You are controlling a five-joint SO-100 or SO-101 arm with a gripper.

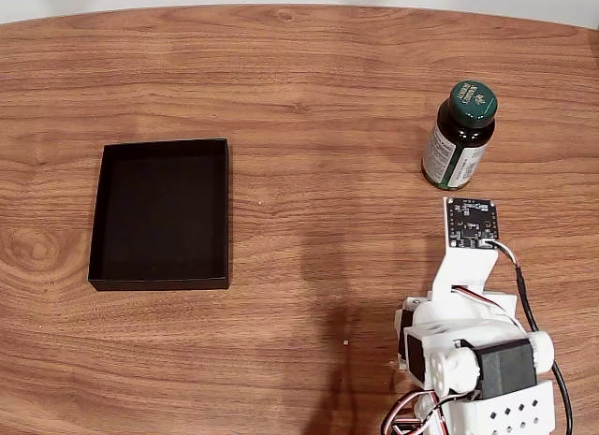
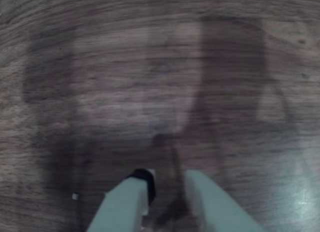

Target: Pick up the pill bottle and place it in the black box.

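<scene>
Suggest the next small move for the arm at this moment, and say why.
Probably reach forward toward the pill bottle. In the fixed view it stands upright on the table, just beyond the arm and untouched, while the black box sits far left. In the wrist view the gripper holds nothing and faces bare wood.

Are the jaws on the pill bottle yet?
Apart. The wrist view shows the gripper over bare wood with nothing between its jaws; in the fixed view the pill bottle stands clear beyond the arm.

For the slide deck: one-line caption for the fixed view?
Pill bottle stands upright on the wooden table, just beyond the arm; the black box sits apart at left.
</scene>
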